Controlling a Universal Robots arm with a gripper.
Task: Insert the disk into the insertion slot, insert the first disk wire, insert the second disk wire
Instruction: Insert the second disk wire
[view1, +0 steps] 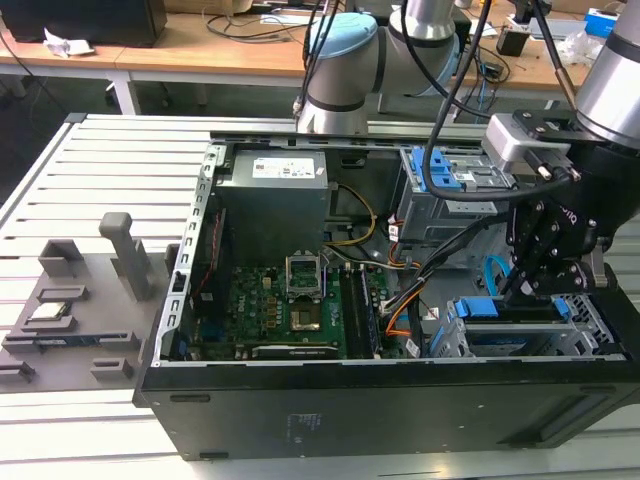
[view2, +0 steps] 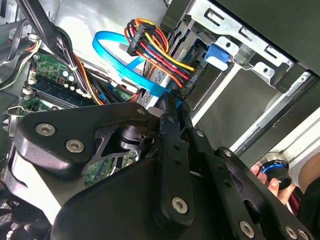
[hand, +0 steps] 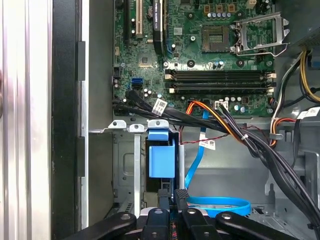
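My gripper (view1: 548, 262) is matt black, its links pinned with small bright metal screws. The drive cage (hand: 131, 170) below me is bare silver metal, dull and smooth, with punched holes. The disk's (hand: 162, 160) carrier is bright blue plastic — smooth, faintly shiny. A flat blue cable (view2: 121, 65) looks glossy and rubbery; the red, yellow and black wires (view2: 160, 52) have slick plastic sleeves. The circuit board (hand: 200, 45) is green and lacquered. The computer case (view1: 380, 400) is black, satin — the table (view1: 110, 170) beneath is ribbed, pale brushed metal.
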